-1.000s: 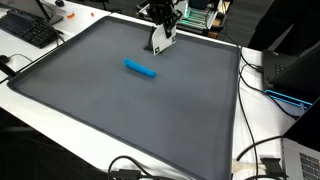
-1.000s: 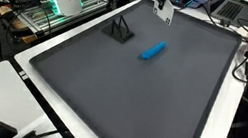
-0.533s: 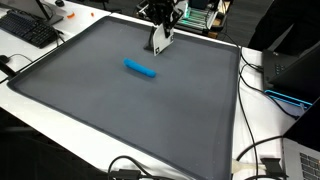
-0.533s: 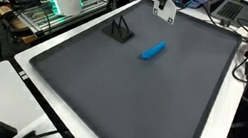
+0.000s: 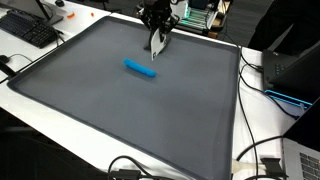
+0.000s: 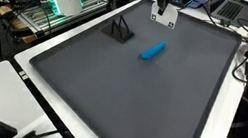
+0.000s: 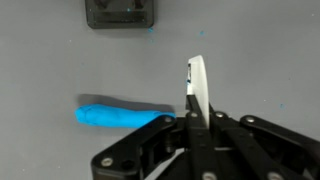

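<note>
Gripper (image 5: 156, 27) fingers pinch thin white flat card (image 5: 156, 43). Wrist has turned, card now edge-on over dark grey mat (image 5: 120, 115). Short blue cylinder (image 5: 140, 68) unmoved, nearer, slightly left.

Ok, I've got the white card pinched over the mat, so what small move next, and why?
Probably move it across towards the blue bar, lowering it a little. The gripper is shut on the white card, which seems to hang edge-down above the grey mat. The blue bar lies off to one side, so a straight descent wouldn't reach it.
</note>
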Motion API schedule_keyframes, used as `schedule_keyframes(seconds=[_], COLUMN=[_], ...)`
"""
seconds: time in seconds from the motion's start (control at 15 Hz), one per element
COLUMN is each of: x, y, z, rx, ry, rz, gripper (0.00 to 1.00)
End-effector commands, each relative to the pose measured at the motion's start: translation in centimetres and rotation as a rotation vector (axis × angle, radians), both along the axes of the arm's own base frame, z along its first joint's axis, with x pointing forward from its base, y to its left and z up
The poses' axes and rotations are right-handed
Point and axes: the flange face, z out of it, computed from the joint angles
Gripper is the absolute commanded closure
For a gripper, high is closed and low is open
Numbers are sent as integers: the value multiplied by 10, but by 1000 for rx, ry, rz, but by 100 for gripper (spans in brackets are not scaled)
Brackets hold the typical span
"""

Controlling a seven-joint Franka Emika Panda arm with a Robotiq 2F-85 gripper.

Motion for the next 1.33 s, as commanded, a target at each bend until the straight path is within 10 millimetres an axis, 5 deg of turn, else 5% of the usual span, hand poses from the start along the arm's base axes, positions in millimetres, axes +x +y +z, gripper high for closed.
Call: schedule_keyframes(seconds=[0.0,1.27], x=[15,68], y=[-2,-11], z=[-16,-86], rx=[-40,-122], ry=[-14,-47], rz=[24,57], gripper=[99,99])
